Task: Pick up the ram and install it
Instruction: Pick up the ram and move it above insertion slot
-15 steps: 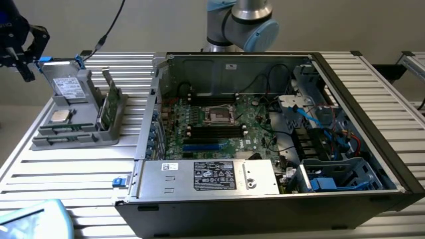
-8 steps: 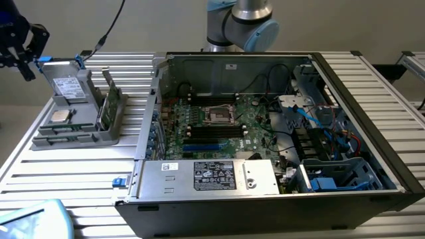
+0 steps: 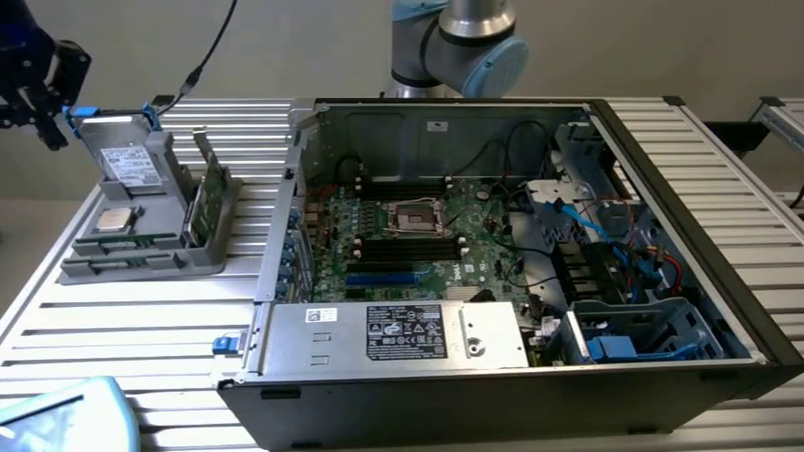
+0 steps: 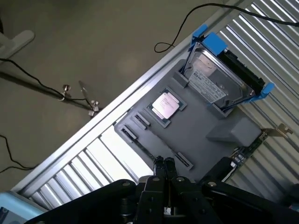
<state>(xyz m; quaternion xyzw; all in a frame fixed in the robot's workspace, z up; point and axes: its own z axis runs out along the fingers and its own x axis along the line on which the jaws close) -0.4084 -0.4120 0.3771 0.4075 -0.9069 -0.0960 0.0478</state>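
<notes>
Wrist view: closed pincer (image 4: 164,162) hovers over grey tray (image 4: 201,135).

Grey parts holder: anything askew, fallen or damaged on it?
Nothing stands out. The drive leans in its cradle on the holder, the silver chip lies flat in its recess, and the green card stands on edge in its slot. The shut claw hangs over the holder's narrow slots.

The table (image 3: 151,330) is ribbed bare metal with a dull sheen. The holder (image 4: 196,135) is matt grey plastic. The drive (image 4: 210,77) has a smooth metal case, a paper label and glossy blue plastic handles (image 4: 212,43). The computer case (image 3: 503,405) is matt black outside. The gripper (image 4: 164,162) is matt black.
</notes>
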